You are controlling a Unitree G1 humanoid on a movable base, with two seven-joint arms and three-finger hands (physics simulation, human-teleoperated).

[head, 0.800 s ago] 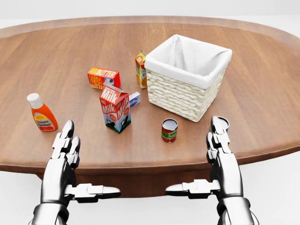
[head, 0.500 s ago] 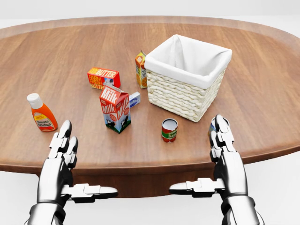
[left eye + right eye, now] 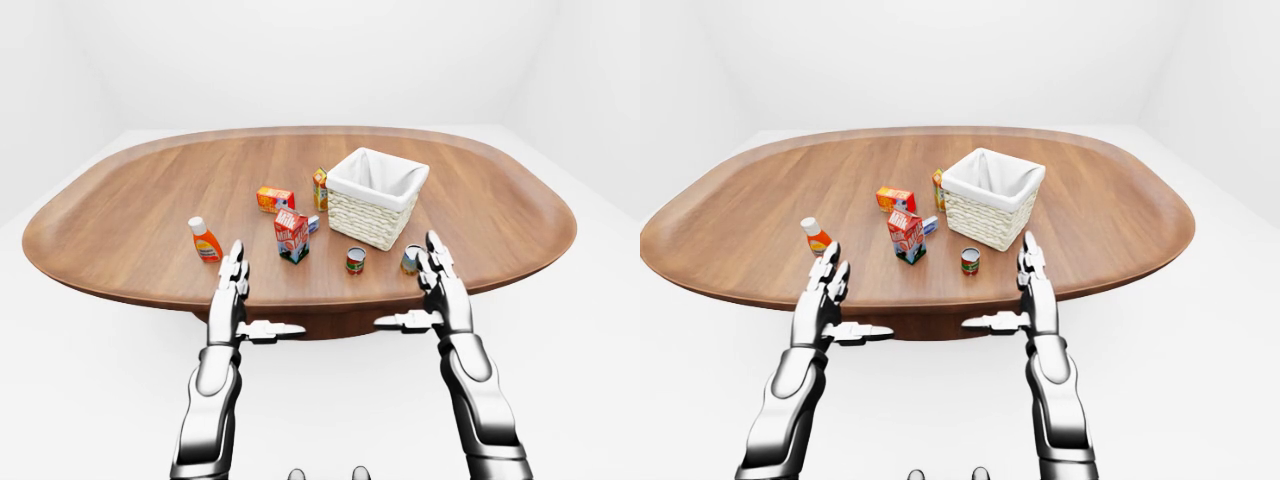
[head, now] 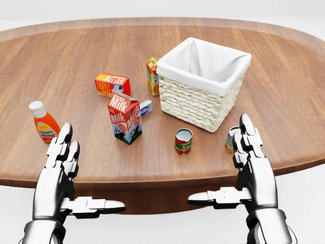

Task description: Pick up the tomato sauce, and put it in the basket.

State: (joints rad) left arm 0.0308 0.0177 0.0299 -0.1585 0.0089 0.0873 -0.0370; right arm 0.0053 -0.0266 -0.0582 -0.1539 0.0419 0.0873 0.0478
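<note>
Head view first: the tomato sauce [image 4: 183, 141] is standing upright near the table's [image 4: 71, 61] near edge, a small can with a red label, a green band low down and a pale metal lid. It is sitting just below the basket [image 4: 202, 83], a woven box with a white cloth lining, and apart from it. The left hand [image 4: 60, 173] is hovering over the near edge with fingers straight and thumb stuck out sideways, gripping nothing. The right hand [image 4: 252, 165] is doing the same, spread wide and empty, partly covering a second can [image 4: 231, 139].

Left-eye view: the milk carton [image 3: 291, 235] is standing left of the sauce can, the butter box [image 3: 274, 198] beyond it, an orange bottle [image 3: 204, 239] nearer the left edge.

Right-eye view: a small juice carton [image 3: 938, 189] is showing just beside the basket's left wall.
</note>
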